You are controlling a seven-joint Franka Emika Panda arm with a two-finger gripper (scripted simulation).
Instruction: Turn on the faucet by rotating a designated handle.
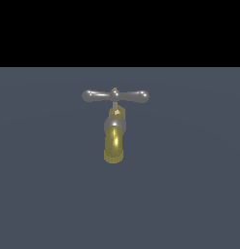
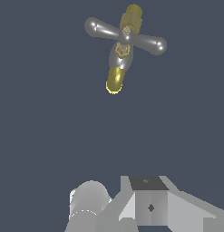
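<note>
Grey bulb-ended handle (image 1: 115, 96) crowns the brass-spouted faucet (image 1: 114, 141); tool's state cannot be told

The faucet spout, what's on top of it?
Above the yellow-brass spout sits a grey collar, then a thin brass stem carrying the grey cross-bar handle with a small grey centre knob. How the stem joins inside the collar is hidden.

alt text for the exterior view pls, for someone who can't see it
A small faucet stands alone on a flat dark grey-blue surface, its shiny yellow-brass spout pointing toward the camera. Its slim grey handle lies horizontally above the spout, wider than it, with rounded ends and a small grey centre knob. No robot arm or gripper shows in this view; the top band is black.
</note>
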